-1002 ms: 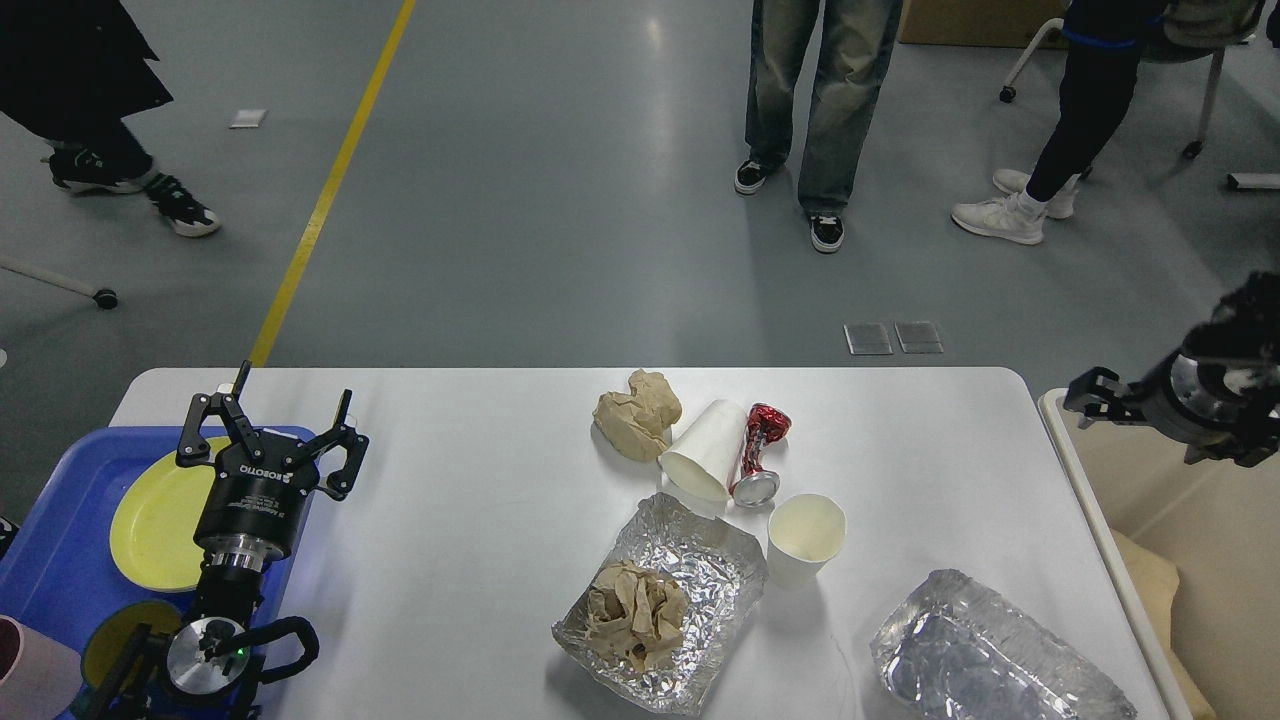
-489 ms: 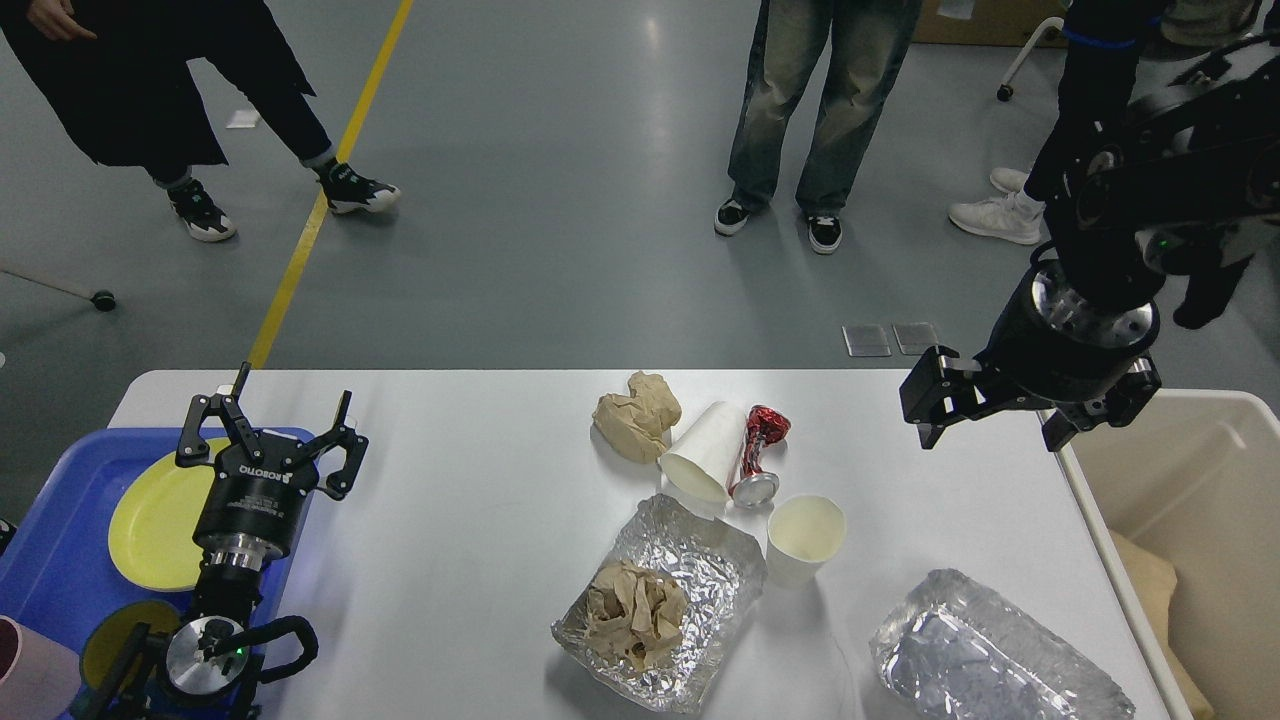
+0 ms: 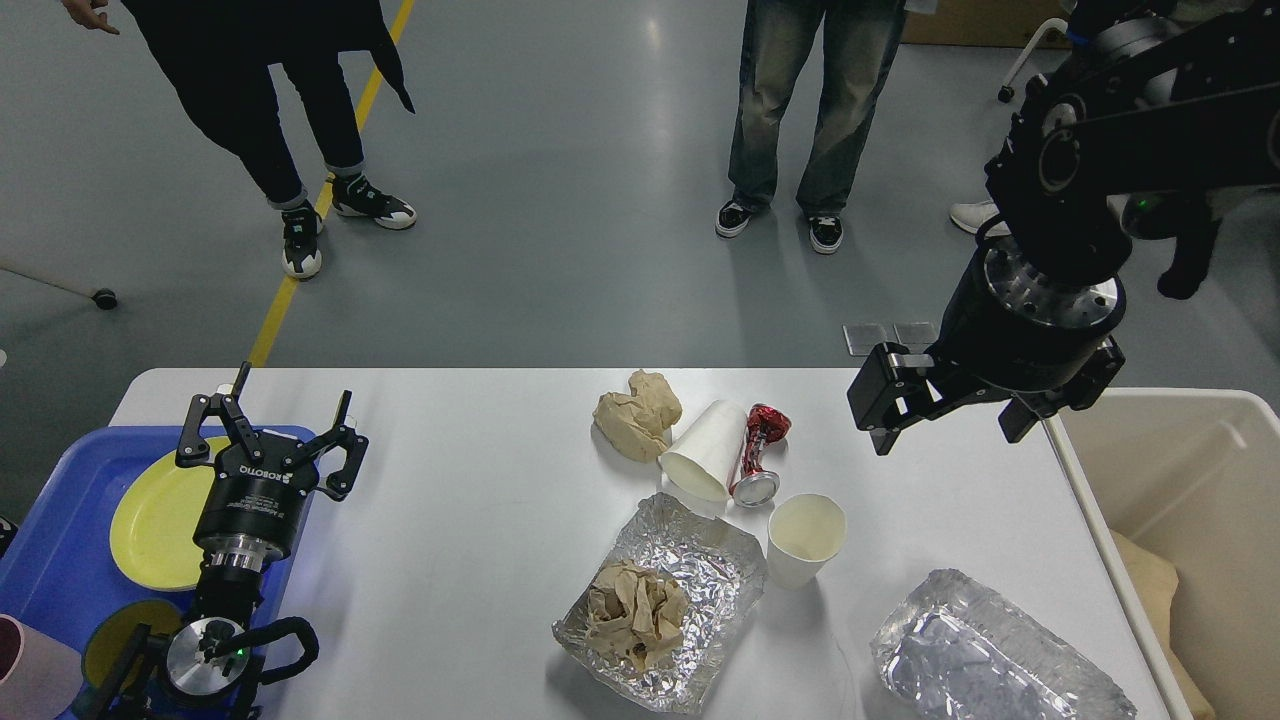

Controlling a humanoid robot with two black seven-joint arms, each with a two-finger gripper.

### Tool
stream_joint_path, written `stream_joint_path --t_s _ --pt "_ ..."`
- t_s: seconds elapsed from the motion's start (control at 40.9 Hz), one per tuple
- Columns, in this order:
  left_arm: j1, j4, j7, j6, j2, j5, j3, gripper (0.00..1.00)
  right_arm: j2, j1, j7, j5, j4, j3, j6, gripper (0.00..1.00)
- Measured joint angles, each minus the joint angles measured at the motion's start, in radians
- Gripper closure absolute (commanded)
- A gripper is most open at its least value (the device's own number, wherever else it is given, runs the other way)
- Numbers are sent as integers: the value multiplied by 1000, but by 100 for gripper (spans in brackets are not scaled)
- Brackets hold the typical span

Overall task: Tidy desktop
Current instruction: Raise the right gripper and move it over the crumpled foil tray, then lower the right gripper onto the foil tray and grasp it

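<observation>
The desktop [image 3: 480, 520] fills the lower half of the head view, its long axis running left to right and its far long edge facing the grey floor. On it lie a crumpled brown paper ball [image 3: 637, 414], a tipped white paper cup [image 3: 705, 449] touching a crushed red can [image 3: 758, 455], an upright paper cup [image 3: 805, 538], a foil tray [image 3: 662, 604] holding wadded paper, and a second foil tray [image 3: 990, 655]. The left gripper [image 3: 272, 430] hovers at the blue tray [image 3: 60, 560], fingers spread and empty, unchanged. The right gripper [image 3: 940, 405] has swung in from beside the beige bin [image 3: 1180, 480] to above the table's right part; fingers apart, holding nothing.
</observation>
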Motion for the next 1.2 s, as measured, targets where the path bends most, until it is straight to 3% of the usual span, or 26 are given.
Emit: stream_joint_path --t_s 0.586,0.855,1.197 --pt "0 0 0 0 0 0 0 4 42 -75 3 9 -7 40 -11 0" --pt "0 0 0 1 0 0 0 4 71 -206 -2 48 -8 80 -142 0" --pt "0 0 0 1 0 0 0 4 129 -353 -4 18 -5 84 -196 3"
